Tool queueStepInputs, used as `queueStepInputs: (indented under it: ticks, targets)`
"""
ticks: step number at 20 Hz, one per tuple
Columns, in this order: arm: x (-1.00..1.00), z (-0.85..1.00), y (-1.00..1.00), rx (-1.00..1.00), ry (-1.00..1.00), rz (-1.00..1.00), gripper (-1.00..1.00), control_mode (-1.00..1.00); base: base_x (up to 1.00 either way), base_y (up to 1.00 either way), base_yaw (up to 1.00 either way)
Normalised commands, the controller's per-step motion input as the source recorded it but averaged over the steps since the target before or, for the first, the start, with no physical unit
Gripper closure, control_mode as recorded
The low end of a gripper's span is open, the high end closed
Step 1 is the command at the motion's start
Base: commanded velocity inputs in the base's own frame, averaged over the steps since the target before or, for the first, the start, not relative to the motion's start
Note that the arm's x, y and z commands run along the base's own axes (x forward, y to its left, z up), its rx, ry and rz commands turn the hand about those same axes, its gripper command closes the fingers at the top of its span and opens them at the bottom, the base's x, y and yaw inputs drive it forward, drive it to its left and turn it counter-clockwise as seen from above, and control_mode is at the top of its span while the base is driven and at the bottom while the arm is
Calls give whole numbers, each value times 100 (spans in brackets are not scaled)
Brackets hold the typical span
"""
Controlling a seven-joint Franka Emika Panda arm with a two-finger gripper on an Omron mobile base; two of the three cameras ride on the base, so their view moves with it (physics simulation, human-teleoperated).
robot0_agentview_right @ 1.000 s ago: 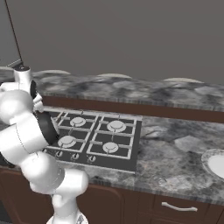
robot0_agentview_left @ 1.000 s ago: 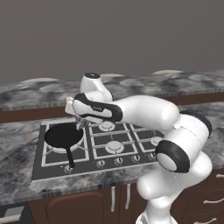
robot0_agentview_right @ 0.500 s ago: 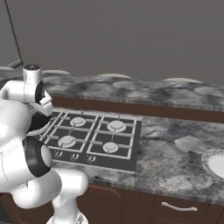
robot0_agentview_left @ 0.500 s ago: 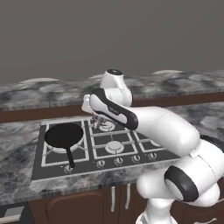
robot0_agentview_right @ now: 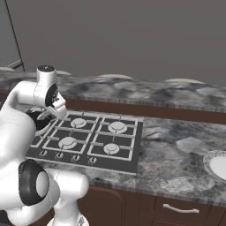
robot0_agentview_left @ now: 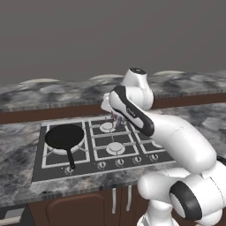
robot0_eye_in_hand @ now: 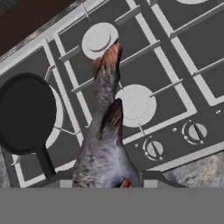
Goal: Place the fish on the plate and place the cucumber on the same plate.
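In the left base view, I had the arm rising from the lower right and bending over the hob [robot0_agentview_left: 99, 143], which sat on the marbled grey surface [robot0_agentview_left: 20, 152] at centre frame. The gripper [robot0_agentview_left: 116, 120] hung just above the rear middle burner, and a sliver of the pinkish-grey fish [robot0_agentview_left: 117, 120] showed beneath the wrist. The black frying pan [robot0_agentview_left: 65, 137] rested on the left front burner, handle pointing toward the bottom edge.

In the right base view, the arm filled the left side, its wrist over the left edge of the hob [robot0_agentview_right: 90, 141]. At the far right edge, on the surface [robot0_agentview_right: 176, 152], I saw part of the plate [robot0_agentview_right: 216, 164], pale with a tan rim, well apart from the arm.

In the hand view, the fish [robot0_eye_in_hand: 105, 144] ran up from the bottom centre, tail toward the upper middle, hanging above the burners. The jaws were pinching the fish at its lower end. The frying pan [robot0_eye_in_hand: 24, 113] lay at left
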Motion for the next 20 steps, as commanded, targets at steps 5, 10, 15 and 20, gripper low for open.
queueStepInputs:
  ticks: [5, 10, 15, 20]
  targets:
    - [-2, 12, -67, -1, 0, -2, 100, -100, 0, 0, 0]
    - [-3, 12, -71, 0, 0, -2, 100, -100, 0, 0, 0]
    - [-10, 5, -73, 0, 0, -13, 100, -100, 0, 0, 0]
    - [-10, 0, -67, -2, 0, -17, 100, -100, 0, 0, 0]
